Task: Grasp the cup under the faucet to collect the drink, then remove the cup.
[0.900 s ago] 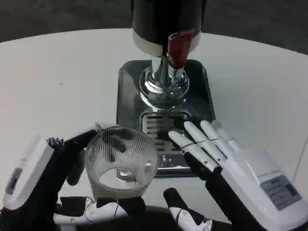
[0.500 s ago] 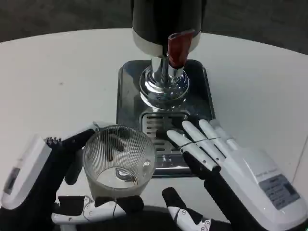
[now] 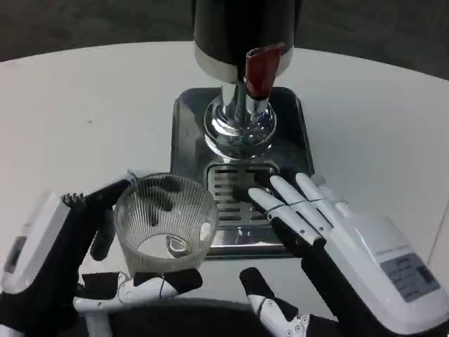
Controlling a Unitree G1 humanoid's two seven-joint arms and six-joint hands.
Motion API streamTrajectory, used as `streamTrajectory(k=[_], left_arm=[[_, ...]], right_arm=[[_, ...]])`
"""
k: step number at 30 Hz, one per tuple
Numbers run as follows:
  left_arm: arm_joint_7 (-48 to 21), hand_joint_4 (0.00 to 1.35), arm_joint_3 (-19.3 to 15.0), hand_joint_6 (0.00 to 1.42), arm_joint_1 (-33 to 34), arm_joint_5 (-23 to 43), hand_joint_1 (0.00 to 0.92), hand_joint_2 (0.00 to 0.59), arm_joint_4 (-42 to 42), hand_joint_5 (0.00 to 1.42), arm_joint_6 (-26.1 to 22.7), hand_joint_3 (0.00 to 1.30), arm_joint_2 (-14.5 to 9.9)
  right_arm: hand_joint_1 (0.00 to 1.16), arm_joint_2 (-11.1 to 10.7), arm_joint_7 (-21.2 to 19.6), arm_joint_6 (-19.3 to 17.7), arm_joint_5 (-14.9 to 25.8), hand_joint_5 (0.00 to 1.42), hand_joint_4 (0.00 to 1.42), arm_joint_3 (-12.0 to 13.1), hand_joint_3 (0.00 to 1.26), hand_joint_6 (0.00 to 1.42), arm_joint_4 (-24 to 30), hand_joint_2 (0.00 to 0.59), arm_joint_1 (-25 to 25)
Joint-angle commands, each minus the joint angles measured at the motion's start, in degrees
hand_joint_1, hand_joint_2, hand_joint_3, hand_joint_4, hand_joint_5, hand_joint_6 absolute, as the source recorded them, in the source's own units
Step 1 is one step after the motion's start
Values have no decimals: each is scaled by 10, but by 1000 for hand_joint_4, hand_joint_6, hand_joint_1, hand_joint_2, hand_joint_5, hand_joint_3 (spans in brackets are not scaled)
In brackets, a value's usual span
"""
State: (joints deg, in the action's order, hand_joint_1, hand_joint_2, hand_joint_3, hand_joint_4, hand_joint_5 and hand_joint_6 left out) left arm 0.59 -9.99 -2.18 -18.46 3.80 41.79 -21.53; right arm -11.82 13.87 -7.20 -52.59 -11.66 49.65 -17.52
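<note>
1. The landmark is the drip tray (image 3: 186, 133), a dark metal tray on the white surface (image 3: 84, 112); its slotted grille (image 3: 235, 189) lies at the near end.
2. The dispenser (image 3: 242, 35), dark-bodied with a chrome base, stands on the far half of the tray, and its red faucet lever (image 3: 257, 70) hangs above the tray's middle.
3. The cup (image 3: 165, 225), clear ribbed glass, sits just off the tray's near-left corner, its rim overlapping the tray's left edge. It is not beneath the faucet.
4. The left robot hand (image 3: 91, 260) grips the cup, with fingers round its far side and a finger under its near side.
5. The right robot hand (image 3: 330, 239) is open, holding nothing; its fingers (image 3: 295, 203) lie spread over the tray's near-right part, covering some of the grille.
6. A grey label on the back of the right robot hand carries writing too small to read.
</note>
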Motion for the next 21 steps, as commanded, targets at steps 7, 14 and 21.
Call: streamTrajectory(k=[7, 14, 21], left_arm=[[48, 1066, 2, 1355, 85, -34, 537, 112, -79, 1234, 12, 932, 1], [98, 1054, 11, 1355, 143, -81, 537, 112, -163, 1234, 17, 932, -6], [164, 1054, 45, 1355, 231, -125, 537, 112, -284, 1234, 24, 932, -17]], right_arm=[[331, 5, 3, 5, -8, 14, 64, 11, 153, 17, 18, 504, -25], [331, 9, 0, 1, -7, 20, 66, 17, 155, 26, 21, 505, -34], [331, 8, -2, -1, -3, 25, 73, 30, 157, 30, 24, 501, -40]])
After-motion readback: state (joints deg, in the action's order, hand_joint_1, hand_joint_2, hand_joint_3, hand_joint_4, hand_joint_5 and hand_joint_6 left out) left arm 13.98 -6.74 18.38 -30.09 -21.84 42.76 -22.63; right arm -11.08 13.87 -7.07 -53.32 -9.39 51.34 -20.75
